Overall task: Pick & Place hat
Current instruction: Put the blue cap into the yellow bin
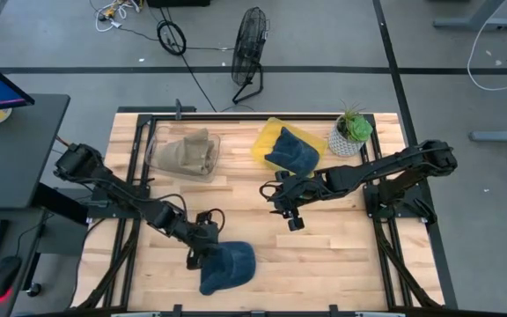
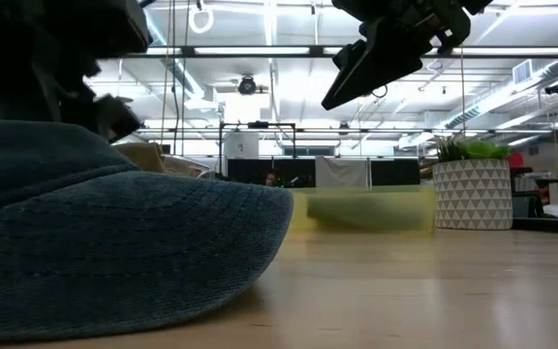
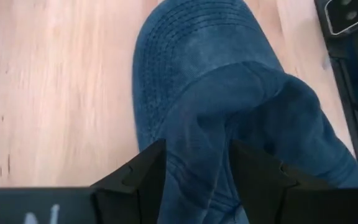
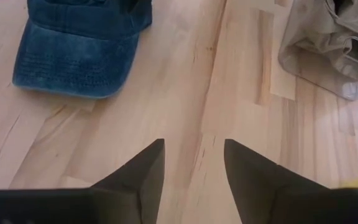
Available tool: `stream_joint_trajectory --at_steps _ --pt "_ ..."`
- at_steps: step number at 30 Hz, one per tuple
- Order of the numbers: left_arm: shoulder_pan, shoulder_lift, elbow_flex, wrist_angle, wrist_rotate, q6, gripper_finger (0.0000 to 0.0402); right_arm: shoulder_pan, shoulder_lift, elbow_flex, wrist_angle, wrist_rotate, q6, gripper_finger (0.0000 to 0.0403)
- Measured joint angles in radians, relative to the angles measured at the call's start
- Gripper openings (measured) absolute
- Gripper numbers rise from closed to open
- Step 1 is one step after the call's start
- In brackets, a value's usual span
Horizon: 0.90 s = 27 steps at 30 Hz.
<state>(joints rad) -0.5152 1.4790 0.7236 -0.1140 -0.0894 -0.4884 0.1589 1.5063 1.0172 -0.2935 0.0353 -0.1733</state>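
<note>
Left wrist view: left gripper open around cap, mid-pick. Next: close, lift clear of table. Right gripper hovering, fingers apart, empty.

A faded blue denim hat, a yellow tray, a white triangle-patterned planter.

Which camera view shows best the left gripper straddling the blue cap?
The left wrist view: the left gripper straddles the blue cap. The high view shows them small, the low view the gripper only as a dark shape.
</note>
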Motion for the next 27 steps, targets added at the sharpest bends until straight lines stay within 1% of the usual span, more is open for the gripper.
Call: stream_joint_trajectory --at_steps 6,9,12,15,16,18,21,24,27 --pt "0.000 0.084 0.000 0.016 -0.010 0.001 0.0178 0.000 0.000 0.000 -0.003 0.000 0.000 0.0169" --pt "0.000 0.109 0.000 0.024 -0.011 0.006 0.0161 0.000 0.000 0.000 -0.002 0.000 -0.015 0.0169" --pt "0.000 0.110 0.001 0.042 -0.011 0.050 0.0112 0.000 0.000 0.000 0.004 -0.014 -0.059 0.0169" --pt "0.003 0.097 0.006 0.054 -0.011 0.082 0.0038 0.000 0.000 0.000 0.035 -0.108 -0.110 0.0169" --pt "0.010 0.096 0.018 0.058 -0.010 0.085 0.0021 0.002 0.000 0.000 0.059 -0.141 -0.121 0.0169" --pt "0.027 0.096 0.045 0.062 -0.034 0.082 0.0015 0.011 0.000 0.000 0.126 -0.180 -0.133 0.0169" --pt "0.067 0.096 0.101 0.059 -0.091 0.059 0.0022 0.038 0.000 0.000 0.233 -0.233 -0.197 0.0169" --pt "0.125 0.096 0.151 0.050 -0.091 0.080 0.0022 0.072 0.000 0.001 0.284 -0.303 -0.300 0.0173" --pt "0.182 0.096 0.204 0.009 -0.077 0.131 0.0015 0.105 0.000 0.001 0.276 -0.314 -0.343 0.0184"
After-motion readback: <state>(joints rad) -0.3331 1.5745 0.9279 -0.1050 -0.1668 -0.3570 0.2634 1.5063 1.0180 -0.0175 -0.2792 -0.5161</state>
